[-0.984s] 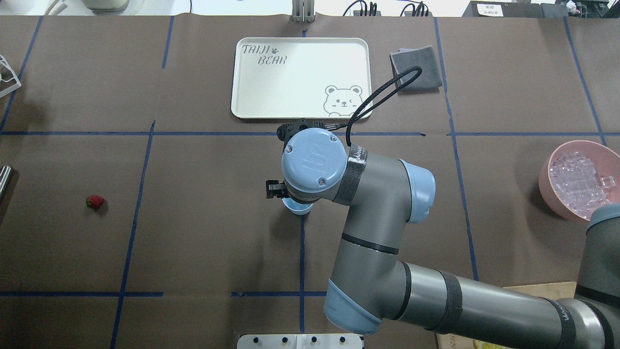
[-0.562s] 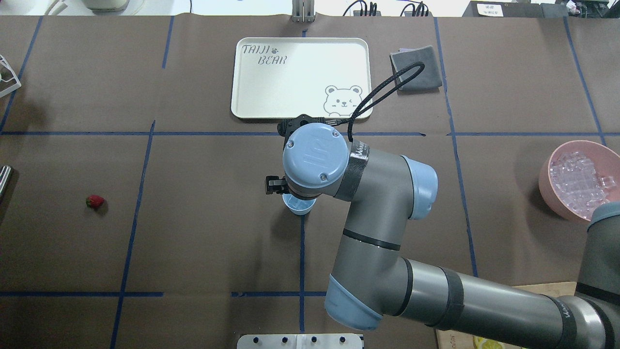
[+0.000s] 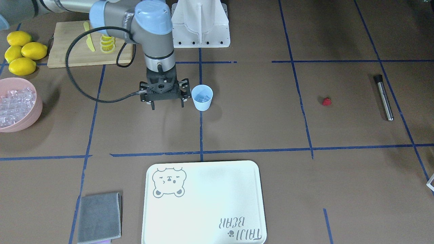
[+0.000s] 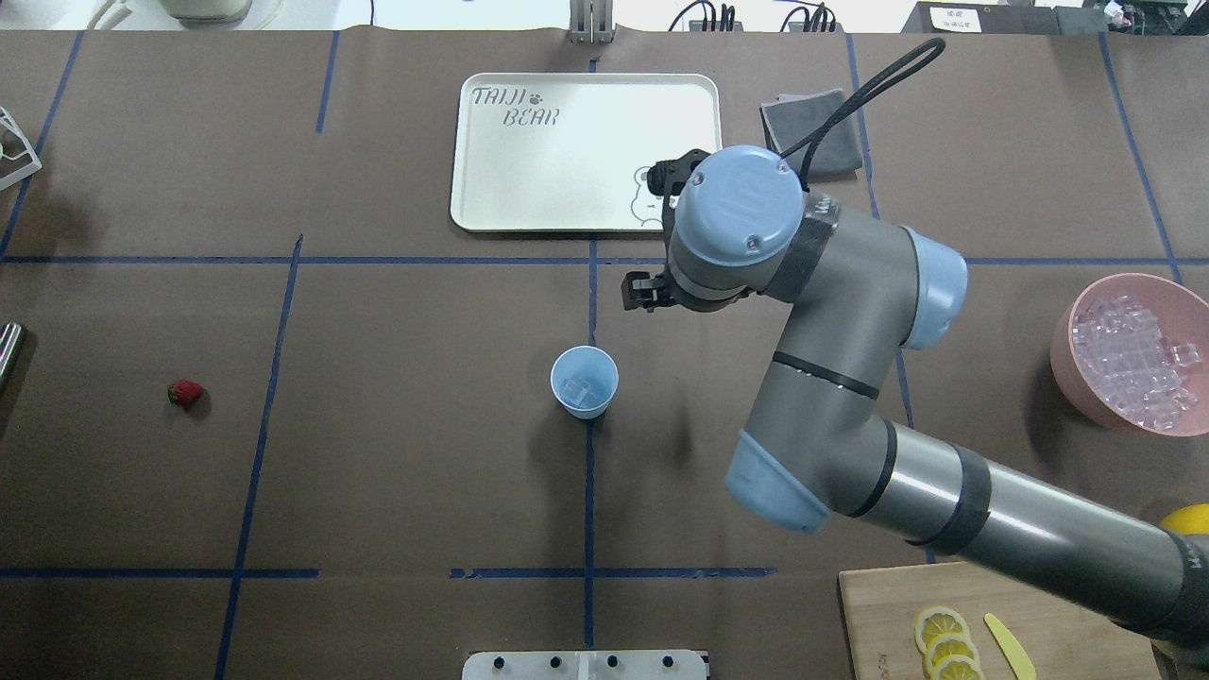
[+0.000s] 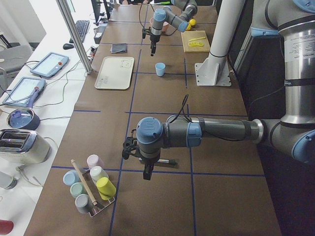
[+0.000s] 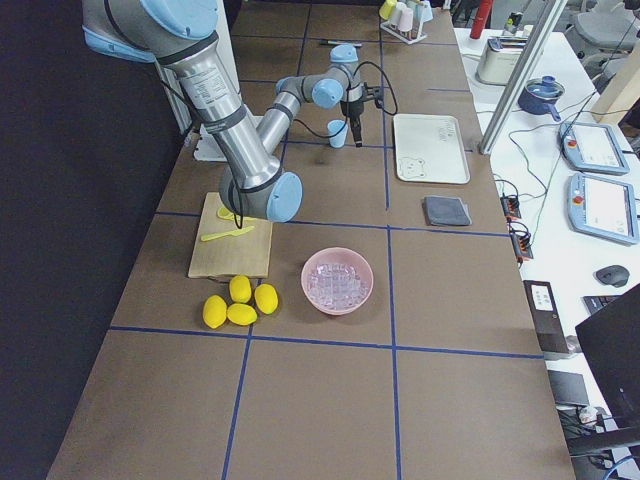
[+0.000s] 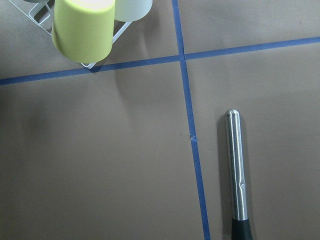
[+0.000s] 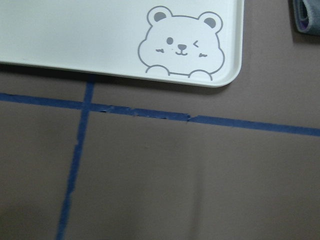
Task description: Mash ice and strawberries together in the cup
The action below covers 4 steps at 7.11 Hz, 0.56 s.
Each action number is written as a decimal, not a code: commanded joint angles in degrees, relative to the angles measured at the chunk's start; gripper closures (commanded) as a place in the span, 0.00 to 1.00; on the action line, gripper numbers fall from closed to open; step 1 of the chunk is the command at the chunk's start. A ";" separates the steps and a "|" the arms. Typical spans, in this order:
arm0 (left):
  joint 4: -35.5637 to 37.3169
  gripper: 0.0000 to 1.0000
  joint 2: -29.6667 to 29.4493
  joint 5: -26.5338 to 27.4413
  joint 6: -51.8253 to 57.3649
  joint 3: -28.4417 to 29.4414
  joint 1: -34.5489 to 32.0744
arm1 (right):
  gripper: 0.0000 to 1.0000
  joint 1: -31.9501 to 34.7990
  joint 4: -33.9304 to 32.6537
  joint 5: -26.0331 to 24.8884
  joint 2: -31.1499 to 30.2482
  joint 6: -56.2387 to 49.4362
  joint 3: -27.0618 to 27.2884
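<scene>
Ice [image 3: 202, 98] faint inside cup [image 3: 202, 105]; right hand [image 3: 167, 105] spread.

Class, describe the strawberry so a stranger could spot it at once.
Start at the pale blue cup in the middle of the brown table. Toward the robot's left, before the steel rod, lies the strawberry: the only small red thing there.

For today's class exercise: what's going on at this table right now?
The right claw hangs open and empty beside the cup, which holds some ice. The strawberry lies on the table, not yet in the cup. The left claw hovers by a metal rod; nothing is being mashed.
</scene>
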 commanded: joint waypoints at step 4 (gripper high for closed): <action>0.09 0.00 0.00 -0.07 -0.45 0.14 0.12 | 0.01 30.22 0.40 22.53 -26.96 -43.03 10.03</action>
